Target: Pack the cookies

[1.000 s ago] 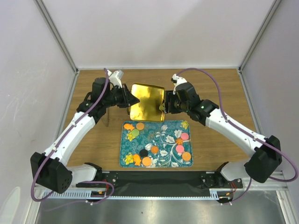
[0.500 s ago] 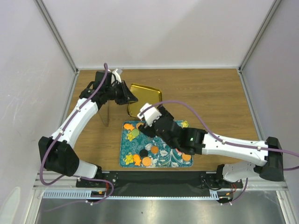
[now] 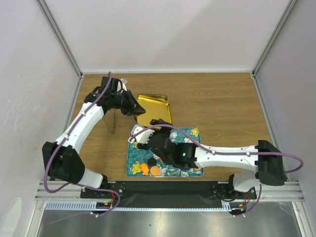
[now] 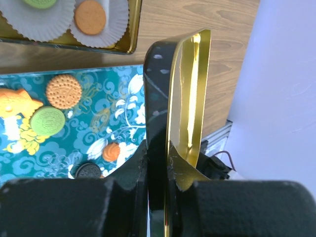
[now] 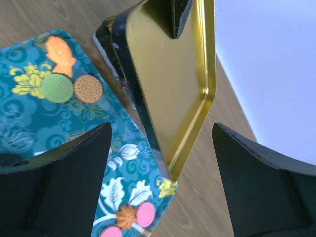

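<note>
Cookies lie on a teal floral tray [image 3: 132, 158]: an orange one [image 3: 155, 171] and a black one [image 3: 150, 162] show beside my right arm. The left wrist view shows an orange [image 4: 63, 91], a green [image 4: 48, 121] and a black cookie [image 4: 89, 170] on it. My left gripper [image 3: 132, 104] is shut on the edge of a gold lid [image 3: 154, 106] and holds it tilted up on edge [image 4: 185, 98]. My right gripper [image 3: 140, 139] is open and empty above the tray's far left corner, with the lid [image 5: 168, 74] ahead of it.
A gold-rimmed tin [image 4: 98, 49] with white paper cups, one with an orange cookie [image 4: 90, 16], shows at the top of the left wrist view. My right arm [image 3: 217, 155] lies across the tray. Walls close off the wooden table [image 3: 222, 108].
My right arm has swung from the lid's right side down and left across the teal tray. My left gripper has kept hold of the gold lid.
</note>
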